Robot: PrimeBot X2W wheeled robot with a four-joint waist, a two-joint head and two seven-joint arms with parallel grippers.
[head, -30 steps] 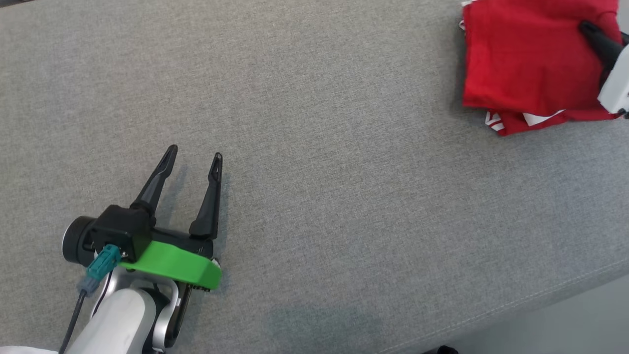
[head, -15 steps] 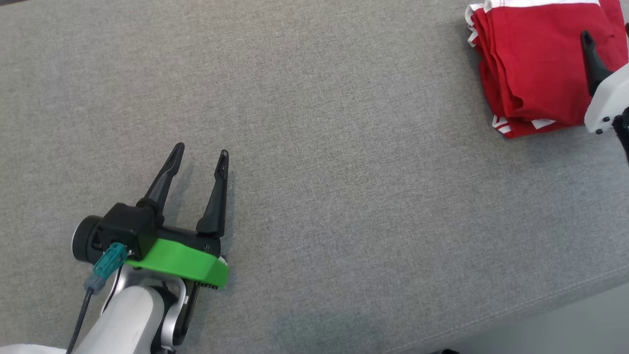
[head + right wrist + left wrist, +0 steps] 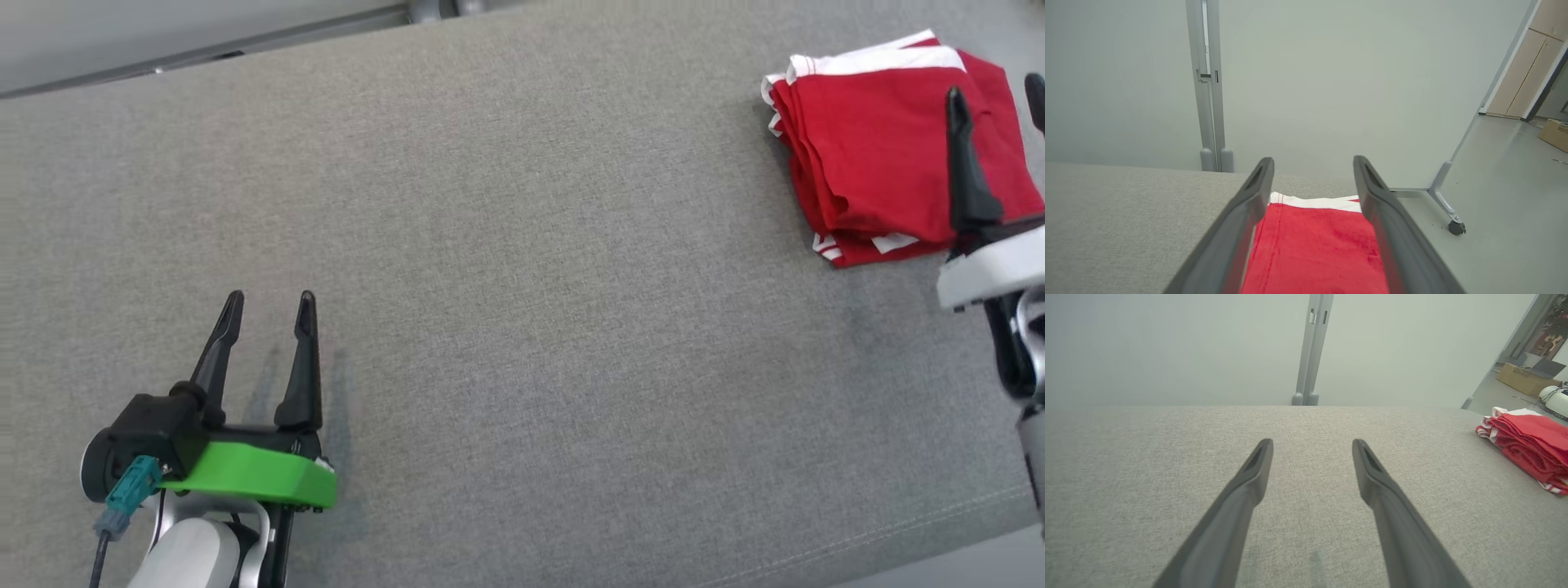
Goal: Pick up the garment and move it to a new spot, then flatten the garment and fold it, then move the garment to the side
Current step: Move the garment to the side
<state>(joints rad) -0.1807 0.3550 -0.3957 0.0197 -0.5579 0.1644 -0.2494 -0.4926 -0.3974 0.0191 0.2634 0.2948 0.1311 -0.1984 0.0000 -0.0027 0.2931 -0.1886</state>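
My right gripper (image 3: 1312, 163) hangs over the folded red garment (image 3: 882, 163) with its fingers spread wide, holding nothing. Red cloth shows between them in the right wrist view; I can't tell whether they touch it. The garment lies at the far right of the grey fabric surface (image 3: 571, 327), white trim on its far side. My left gripper (image 3: 270, 298) is open too and empty, well apart from the garment.

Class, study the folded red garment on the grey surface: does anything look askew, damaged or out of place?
Only slightly: the red garment, at the grey surface's right end, is folded unevenly. Its layers fan out along the left edge, and a white-marked corner pokes out underneath. No damage shows.
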